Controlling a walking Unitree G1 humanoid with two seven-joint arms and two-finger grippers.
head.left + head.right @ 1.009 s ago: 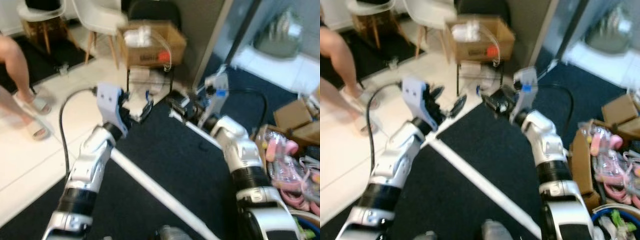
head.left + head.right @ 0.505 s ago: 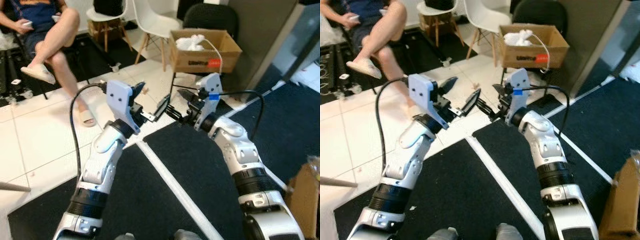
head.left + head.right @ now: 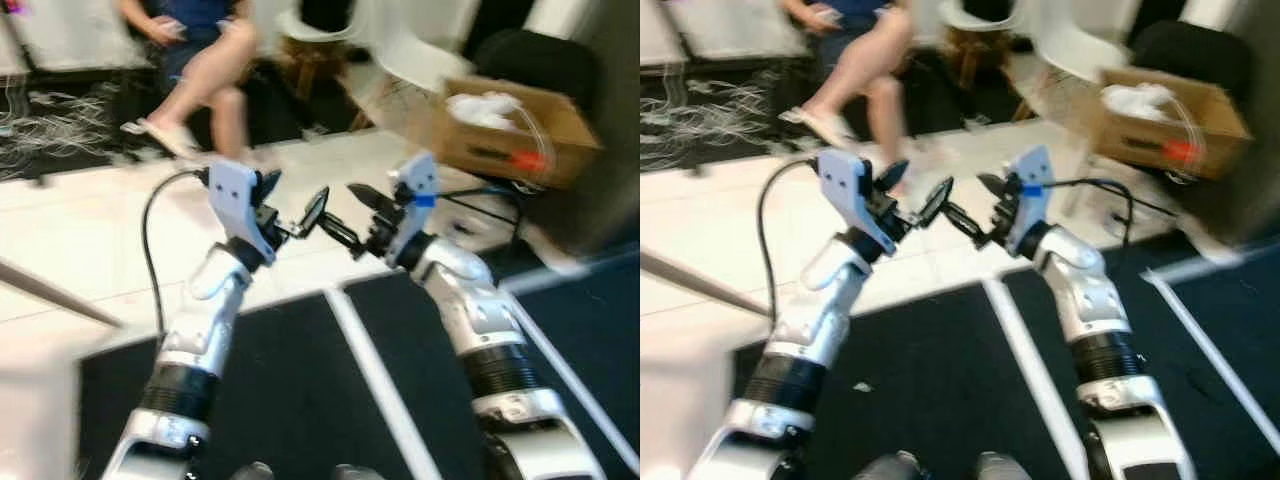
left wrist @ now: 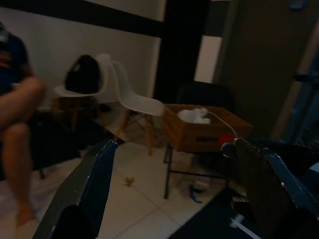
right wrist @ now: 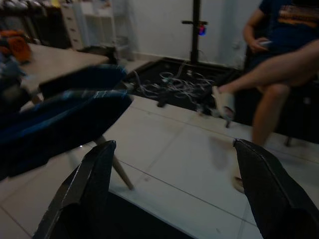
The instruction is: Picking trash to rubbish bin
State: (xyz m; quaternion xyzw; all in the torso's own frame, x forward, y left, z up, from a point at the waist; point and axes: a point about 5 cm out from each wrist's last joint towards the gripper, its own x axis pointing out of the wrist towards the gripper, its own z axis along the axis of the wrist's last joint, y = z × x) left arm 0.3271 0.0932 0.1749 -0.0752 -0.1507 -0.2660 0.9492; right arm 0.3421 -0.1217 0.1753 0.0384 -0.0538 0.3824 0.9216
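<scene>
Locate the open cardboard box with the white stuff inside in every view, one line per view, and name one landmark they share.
Left eye view: cardboard box, upper right.
Right eye view: upper right.
Left wrist view: centre, raised on a dark stand, between the black fingers.
Right wrist view: not in it.
Shared landmark: the seated person, also in the right wrist view.

The floor (image 3: 60, 240) is pale tile at 12 o'clock and dark carpet (image 3: 290, 400) at 6 o'clock, the carpet crossed by 2 white strips (image 3: 375, 385). A tangle of cables (image 3: 700, 110) lies on a dark mat at 10 o'clock. White chairs (image 4: 132, 102) and a seated person's sandalled feet (image 5: 224, 102) rest on the tile.
</scene>
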